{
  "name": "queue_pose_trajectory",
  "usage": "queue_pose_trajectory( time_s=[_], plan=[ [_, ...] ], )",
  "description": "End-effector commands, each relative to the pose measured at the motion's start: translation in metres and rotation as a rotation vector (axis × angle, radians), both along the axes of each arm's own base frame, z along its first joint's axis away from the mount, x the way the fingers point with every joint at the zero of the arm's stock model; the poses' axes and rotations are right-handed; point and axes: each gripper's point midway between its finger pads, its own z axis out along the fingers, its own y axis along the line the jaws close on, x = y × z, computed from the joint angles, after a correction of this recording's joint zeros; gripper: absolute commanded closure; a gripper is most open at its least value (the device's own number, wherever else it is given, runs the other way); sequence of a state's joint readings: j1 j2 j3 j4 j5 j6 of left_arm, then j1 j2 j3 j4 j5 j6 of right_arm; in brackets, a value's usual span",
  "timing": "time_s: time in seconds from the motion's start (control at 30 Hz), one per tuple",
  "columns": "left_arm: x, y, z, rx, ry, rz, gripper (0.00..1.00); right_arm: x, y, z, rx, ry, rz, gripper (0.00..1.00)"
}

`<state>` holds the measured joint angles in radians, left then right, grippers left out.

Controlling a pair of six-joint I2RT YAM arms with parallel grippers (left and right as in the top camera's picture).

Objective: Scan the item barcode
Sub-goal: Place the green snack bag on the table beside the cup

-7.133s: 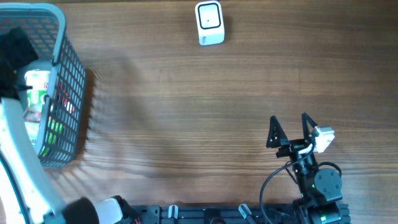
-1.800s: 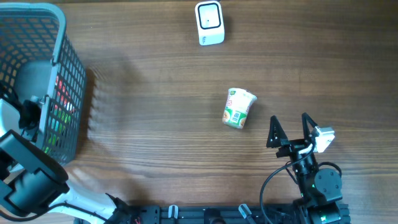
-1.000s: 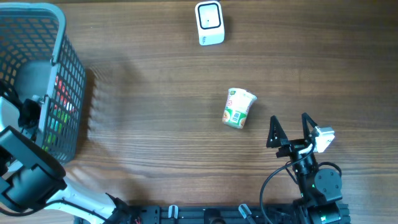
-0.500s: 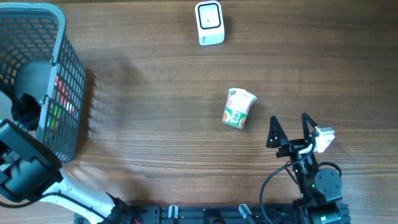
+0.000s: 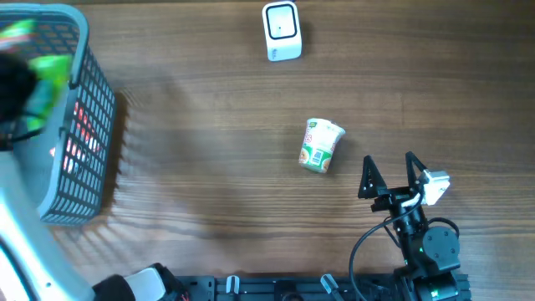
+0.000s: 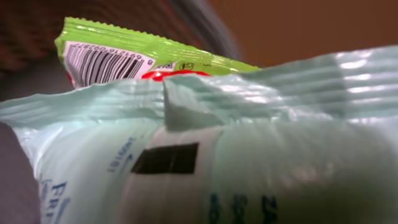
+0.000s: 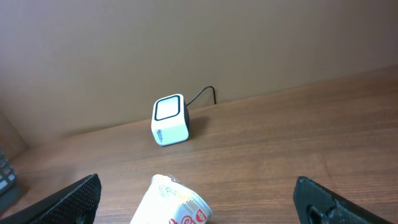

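Observation:
My left gripper is a dark blur over the grey basket at the far left, with a bright green packet blurred beside it. In the left wrist view a pale mint packet fills the frame and hides the fingers; behind it lies a lime packet showing a barcode. The gripper is shut, apparently on a packet. A noodle cup lies on its side mid-table, also seen as the cup. The white scanner stands at the back. My right gripper is open just right of the cup, touching nothing.
Red packaging shows through the basket's mesh. The scanner has a cable running to the back wall. The left arm's white link crosses the table's near left corner.
The left gripper has closed, and the arm has swung over the basket in a blur with a green packet showing beside it. The cup, scanner and right arm have not moved.

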<state>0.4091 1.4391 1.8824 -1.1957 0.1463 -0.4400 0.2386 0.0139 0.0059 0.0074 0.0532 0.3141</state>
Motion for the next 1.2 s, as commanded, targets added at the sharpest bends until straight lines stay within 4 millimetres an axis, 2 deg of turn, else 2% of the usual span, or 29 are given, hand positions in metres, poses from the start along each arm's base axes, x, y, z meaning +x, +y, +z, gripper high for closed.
queue_pose_trajectory(
  time_s=[0.0,0.07,0.1,0.17,0.2,0.3,0.4,0.5,0.53,0.57,0.6,0.63,0.73,0.87,0.93,0.97,1.03,1.07,1.1,1.13,1.17],
  plan=[
    [0.006,-0.091,-0.002,0.034,0.036,-0.231,0.94,0.000,-0.002,0.001,0.012,-0.005,-0.007,0.00],
    [0.010,-0.142,-0.032,0.076,0.144,-0.363,0.95,0.000,-0.002,0.001,0.012,-0.005,-0.007,0.00],
    [0.011,-0.159,-0.045,0.091,0.188,-0.405,0.95,0.000,-0.002,0.001,0.012,-0.005,-0.008,0.00],
    [0.010,-0.201,-0.089,0.124,0.320,-0.523,0.96,0.000,-0.002,0.001,0.012,-0.005,-0.007,0.00],
    [0.008,-0.214,-0.107,0.126,0.369,-0.555,0.96,0.000,-0.002,0.001,0.012,-0.005,-0.007,0.00],
    [-0.006,-0.257,-0.187,0.145,0.581,-0.646,0.96,0.000,-0.002,0.001,0.012,-0.005,-0.007,0.00],
    [-0.015,-0.301,-0.257,0.168,0.666,-0.728,0.96,0.000,-0.002,0.001,0.012,-0.005,-0.007,0.00],
    [-0.018,-0.328,-0.301,0.194,0.692,-0.784,0.95,0.000,-0.002,0.001,0.012,-0.005,-0.008,0.01],
    [-0.017,-0.333,-0.308,0.197,0.694,-0.792,0.87,0.000,-0.002,0.001,0.012,-0.005,-0.007,0.00],
    [-0.015,-0.336,-0.312,0.197,0.690,-0.795,0.24,0.000,-0.002,0.001,0.012,-0.005,-0.007,0.00],
    [-0.012,-0.336,-0.311,0.194,0.679,-0.793,0.00,0.000,-0.002,0.001,0.012,-0.005,-0.008,0.00],
    [-0.009,-0.336,-0.307,0.190,0.668,-0.789,0.00,0.000,-0.002,0.001,0.012,-0.005,-0.007,0.00],
    [0.008,-0.331,-0.280,0.172,0.614,-0.766,0.00,0.000,-0.002,0.001,0.012,-0.005,-0.007,0.00],
    [0.014,-0.327,-0.236,0.183,0.552,-0.792,0.00,0.000,-0.002,0.001,0.012,-0.005,-0.007,0.00],
    [0.023,-0.320,-0.200,0.200,0.479,-0.795,0.00,0.000,-0.002,0.001,0.012,-0.005,-0.007,0.00],
    [0.030,-0.308,-0.173,0.223,0.434,-0.776,0.00,0.000,-0.002,0.001,0.012,-0.005,-0.007,0.00],
    [0.052,-0.244,-0.089,0.290,0.292,-0.589,0.00,0.000,-0.002,0.001,0.012,-0.005,-0.007,0.00],
    [0.058,-0.219,-0.061,0.304,0.233,-0.520,0.00,0.000,-0.002,0.001,0.012,-0.005,-0.007,0.00],
    [0.064,-0.183,-0.030,0.302,0.164,-0.427,0.00,0.000,-0.002,0.001,0.012,-0.005,-0.007,0.00],
    [0.067,-0.127,0.002,0.292,0.095,-0.279,0.00,0.000,-0.002,0.001,0.012,-0.005,-0.008,0.00],
    [0.064,-0.076,0.015,0.285,0.074,-0.145,0.00,0.000,-0.002,0.001,0.012,-0.005,-0.007,0.00]
  ],
)
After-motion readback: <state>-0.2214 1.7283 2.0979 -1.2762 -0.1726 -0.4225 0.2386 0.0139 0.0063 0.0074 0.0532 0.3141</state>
